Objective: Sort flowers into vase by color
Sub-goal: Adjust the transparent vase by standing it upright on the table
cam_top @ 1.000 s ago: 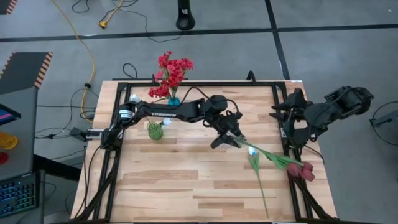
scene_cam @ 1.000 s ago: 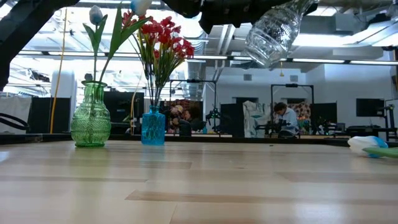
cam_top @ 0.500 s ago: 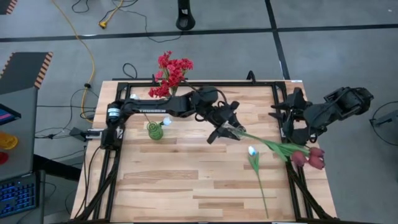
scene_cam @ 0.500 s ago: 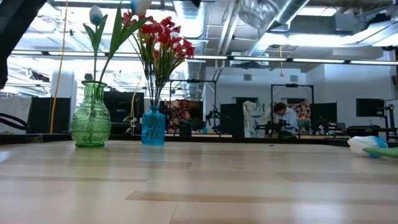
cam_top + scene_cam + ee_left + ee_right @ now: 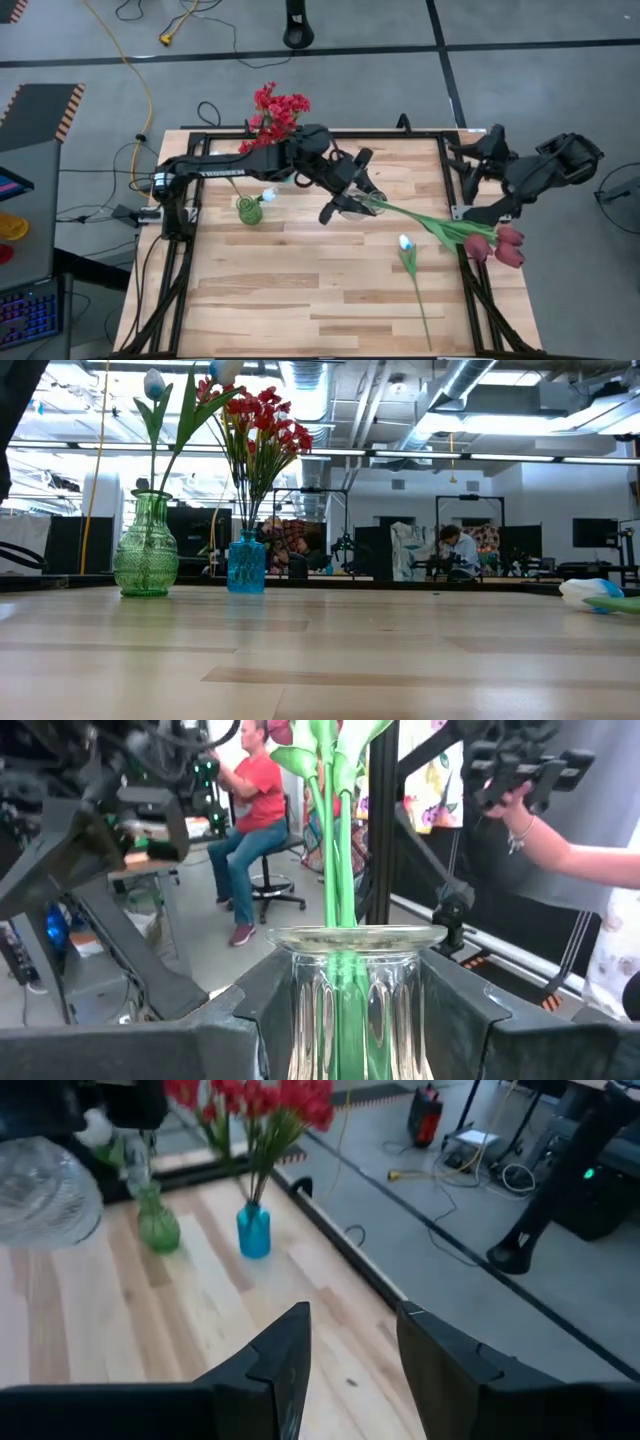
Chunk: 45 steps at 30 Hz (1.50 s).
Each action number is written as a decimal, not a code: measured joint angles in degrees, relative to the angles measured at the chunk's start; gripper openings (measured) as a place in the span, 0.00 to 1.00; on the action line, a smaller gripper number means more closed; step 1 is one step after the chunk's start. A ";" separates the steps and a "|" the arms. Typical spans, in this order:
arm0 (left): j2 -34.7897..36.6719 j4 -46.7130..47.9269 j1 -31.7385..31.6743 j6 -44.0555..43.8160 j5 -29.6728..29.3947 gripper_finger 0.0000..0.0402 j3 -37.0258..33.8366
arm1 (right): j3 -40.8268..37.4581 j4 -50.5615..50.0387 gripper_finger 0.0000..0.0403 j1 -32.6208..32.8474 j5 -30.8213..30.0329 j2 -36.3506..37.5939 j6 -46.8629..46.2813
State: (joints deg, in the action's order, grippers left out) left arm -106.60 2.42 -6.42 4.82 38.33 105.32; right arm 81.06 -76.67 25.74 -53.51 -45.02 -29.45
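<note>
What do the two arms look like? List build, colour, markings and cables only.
Both arms are dark, nearly black, jointed machines. The left arm is long and slim, with white lettering along its forearm, pale bands near its base and thin black cables. The right arm is bulkier and dark. The right gripper has flat, angular black fingers.

Both arms are dark, near-black, built of chunky jointed links. The left arm (image 5: 235,170) carries pale lettering along its long link and a light silvery ring at the joint near its base, toward nine o'clock on the table (image 5: 300,290). Thin black cables loop beside its wrist. The left tool (image 5: 350,1020) has broad, flat, matte dark fingers with angular edges. The right tool (image 5: 345,1370) shows two wedge-shaped dark fingers with bevelled inner faces.
</note>
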 joint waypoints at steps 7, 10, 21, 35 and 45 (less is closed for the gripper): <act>3.17 -0.04 0.00 -1.07 -0.95 0.38 0.00 | 0.00 6.24 0.44 -0.01 -2.78 2.10 0.17; 4.92 -0.07 0.00 -1.03 -2.84 0.37 0.00 | 0.00 9.14 0.44 -0.01 -3.62 2.03 0.16; 12.44 2.30 -0.02 0.51 -7.78 0.37 0.00 | -6.24 19.93 0.44 -0.01 -8.38 -1.96 -0.07; 27.51 2.70 0.02 2.96 -18.87 0.38 -9.66 | -20.85 35.61 0.44 -3.95 -5.76 -2.35 -0.53; 43.99 -24.48 0.02 -2.32 -27.40 0.38 -43.10 | -25.76 49.90 0.44 -12.66 11.21 -7.21 5.66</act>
State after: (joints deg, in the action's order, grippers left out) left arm -62.62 -22.06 -6.39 2.50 10.92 62.22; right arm 55.29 -26.77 13.08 -42.30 -52.23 -23.79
